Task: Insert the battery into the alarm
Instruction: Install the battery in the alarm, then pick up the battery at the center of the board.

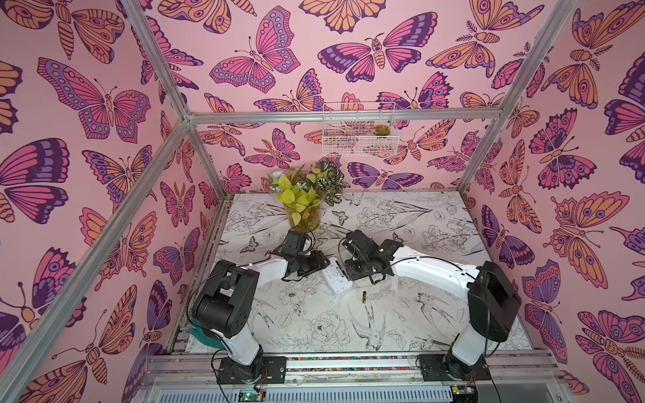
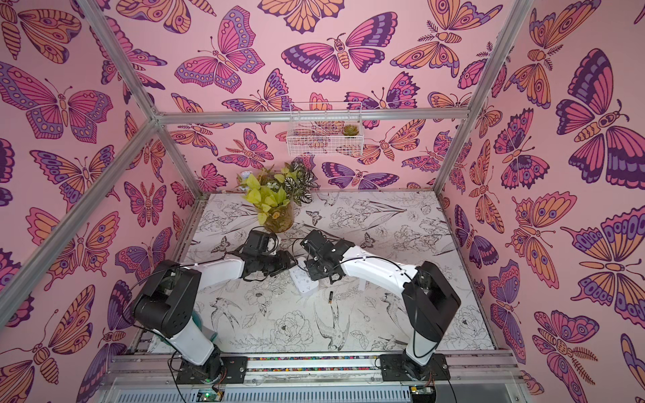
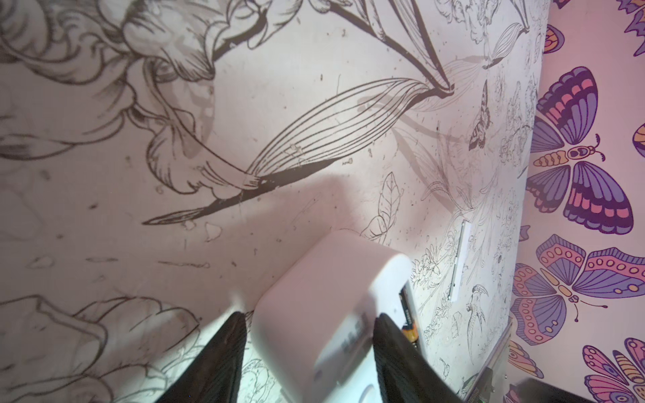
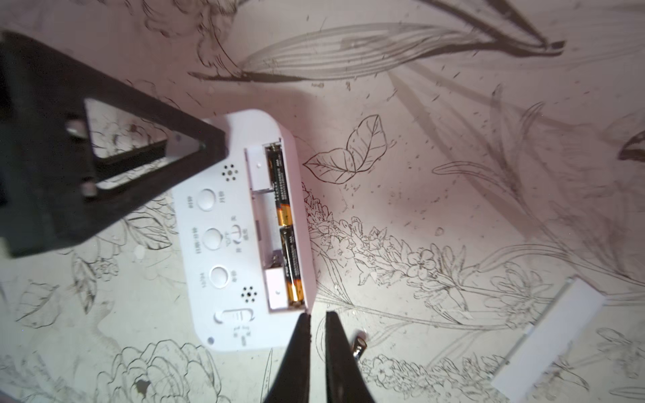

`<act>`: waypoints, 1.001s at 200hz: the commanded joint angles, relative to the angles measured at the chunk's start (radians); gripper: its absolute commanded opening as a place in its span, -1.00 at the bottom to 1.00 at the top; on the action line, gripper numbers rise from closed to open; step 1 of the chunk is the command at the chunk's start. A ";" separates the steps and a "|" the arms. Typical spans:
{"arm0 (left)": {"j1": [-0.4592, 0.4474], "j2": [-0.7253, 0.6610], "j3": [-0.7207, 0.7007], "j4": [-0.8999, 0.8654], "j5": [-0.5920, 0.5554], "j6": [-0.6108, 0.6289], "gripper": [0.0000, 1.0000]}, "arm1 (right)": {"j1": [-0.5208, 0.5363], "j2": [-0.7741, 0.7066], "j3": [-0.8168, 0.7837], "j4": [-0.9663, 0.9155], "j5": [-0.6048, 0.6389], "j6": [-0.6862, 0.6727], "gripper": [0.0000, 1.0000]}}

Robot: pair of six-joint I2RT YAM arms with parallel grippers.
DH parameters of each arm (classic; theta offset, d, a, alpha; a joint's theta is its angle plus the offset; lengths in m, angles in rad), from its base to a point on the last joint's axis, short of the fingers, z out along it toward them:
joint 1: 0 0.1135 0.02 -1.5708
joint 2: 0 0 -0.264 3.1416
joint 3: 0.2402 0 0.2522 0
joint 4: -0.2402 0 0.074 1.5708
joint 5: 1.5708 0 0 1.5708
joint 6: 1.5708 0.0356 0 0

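Lying back-up mid-table on flower-printed white tabletop (image 4: 453, 139): white plastic rounded-rectangular alarm (image 4: 230, 265), pinched across its sides by black left gripper (image 3: 310, 315), open slot holding two black-and-gold cylindrical batteries (image 4: 281, 188). Just beside alarm's slot-end corner, tips almost pressed together, empty: black right gripper (image 4: 317, 315). Near on tabletop: loose battery (image 1: 364, 297), flat white plastic cover strip (image 4: 549, 335).

The alarm (image 4: 241, 223) is smooth matt white plastic, its batteries (image 4: 282, 195) glossy, the table (image 4: 453, 181) matt and scuffed.
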 commanded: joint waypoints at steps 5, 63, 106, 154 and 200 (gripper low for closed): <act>0.004 -0.047 0.039 -0.081 -0.029 0.048 0.27 | -0.005 -0.050 -0.022 -0.029 0.055 0.027 -0.68; 0.009 -0.177 0.022 -0.140 -0.090 0.051 0.42 | -0.013 -0.132 -0.212 -0.002 0.094 0.172 -0.57; -0.004 -0.239 -0.058 -0.123 -0.078 -0.001 0.44 | -0.008 -0.121 -0.322 0.119 -0.005 0.256 -0.28; -0.058 -0.243 -0.132 -0.067 -0.085 -0.038 0.44 | 0.038 -0.063 -0.343 0.159 -0.011 0.288 -0.28; -0.095 -0.212 -0.140 -0.022 -0.083 -0.050 0.45 | 0.047 -0.005 -0.338 0.164 0.008 0.306 -0.37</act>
